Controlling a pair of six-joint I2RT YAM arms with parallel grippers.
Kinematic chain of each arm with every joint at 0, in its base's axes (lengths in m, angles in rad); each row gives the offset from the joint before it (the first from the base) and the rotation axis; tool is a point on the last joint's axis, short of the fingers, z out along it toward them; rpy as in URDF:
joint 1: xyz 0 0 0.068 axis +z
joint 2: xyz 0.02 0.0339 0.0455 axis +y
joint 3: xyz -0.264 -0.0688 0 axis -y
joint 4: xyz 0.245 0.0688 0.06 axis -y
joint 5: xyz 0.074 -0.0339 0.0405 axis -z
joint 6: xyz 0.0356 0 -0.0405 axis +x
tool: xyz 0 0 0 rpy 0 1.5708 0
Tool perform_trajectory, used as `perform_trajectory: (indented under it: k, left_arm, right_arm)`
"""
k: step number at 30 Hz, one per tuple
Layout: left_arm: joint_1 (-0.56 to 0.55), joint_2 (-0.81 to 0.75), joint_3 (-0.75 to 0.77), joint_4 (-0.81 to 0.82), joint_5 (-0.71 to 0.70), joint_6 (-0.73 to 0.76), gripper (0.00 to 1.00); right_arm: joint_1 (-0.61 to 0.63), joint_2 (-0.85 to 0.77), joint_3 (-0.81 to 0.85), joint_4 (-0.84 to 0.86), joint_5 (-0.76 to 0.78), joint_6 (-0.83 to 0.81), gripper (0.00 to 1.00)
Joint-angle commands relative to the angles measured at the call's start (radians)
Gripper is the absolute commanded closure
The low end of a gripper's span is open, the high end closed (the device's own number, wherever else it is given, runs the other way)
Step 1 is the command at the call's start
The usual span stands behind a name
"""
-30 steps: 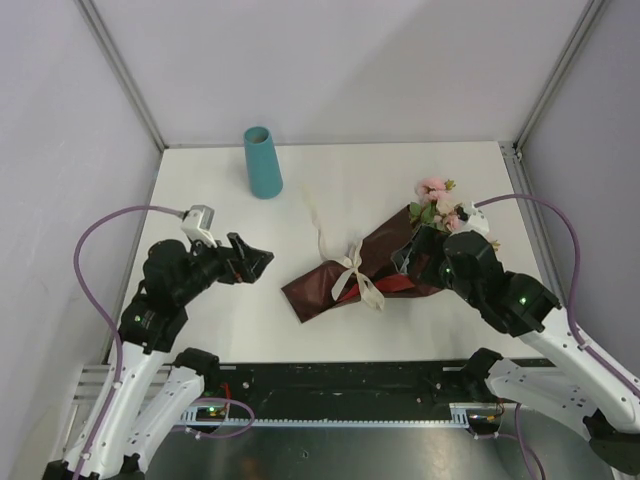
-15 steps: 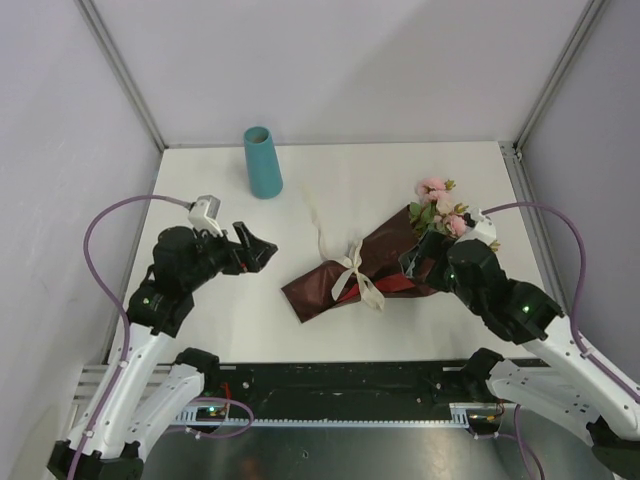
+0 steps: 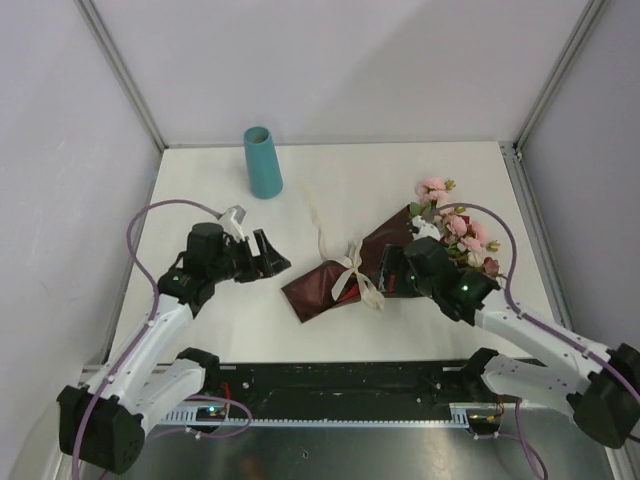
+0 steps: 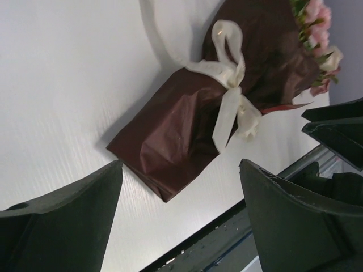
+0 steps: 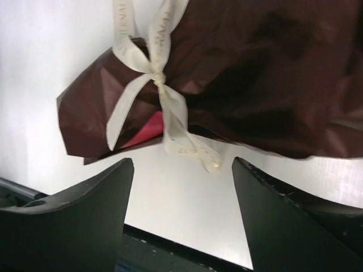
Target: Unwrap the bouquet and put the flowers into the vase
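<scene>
While both tools are held spread with nothing pinched, the left tool (image 3: 268, 257) is aimed at the wrapped foot of the bouquet of pink roses in dark red crinkly paper (image 3: 372, 247), and the right tool (image 3: 397, 268) is poised over its middle, beside the cream ribbon bow (image 3: 352, 272). The bundle is judged light, its foil-like wrap slippery, its thin stems fragile; a loose ribbon tail is best taken first. It is laid toward the white table's (image 3: 400, 170) near edge, long axis slanted, pink blooms (image 3: 440, 198) pointed at the far right corner. The small teal cylindrical vase (image 3: 263, 162) is stood upright by the far left corner.
</scene>
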Motion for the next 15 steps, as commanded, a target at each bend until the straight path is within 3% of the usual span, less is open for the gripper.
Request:
perform_trajectory:
  k: [1, 3, 6, 15]
  left_arm:
    - [-0.016, 0.050, -0.050, 0.050, 0.025, -0.063, 0.13]
    - [-0.017, 0.068, -0.076, 0.068, 0.025, -0.077, 0.15]
    - [-0.019, 0.089, -0.107, 0.091, 0.023, -0.092, 0.18]
    - [-0.018, 0.141, -0.207, 0.234, 0.074, -0.202, 0.25]
  right_arm:
    - [0.014, 0.088, -0.001, 0.229, -0.156, -0.043, 0.31]
    - [0.021, 0.133, 0.000, 0.280, -0.173, 0.005, 0.41]
    - [0.046, 0.206, 0.000, 0.346, -0.160, 0.110, 0.48]
    - [0.133, 0.407, 0.001, 0.529, -0.063, 0.338, 0.55]
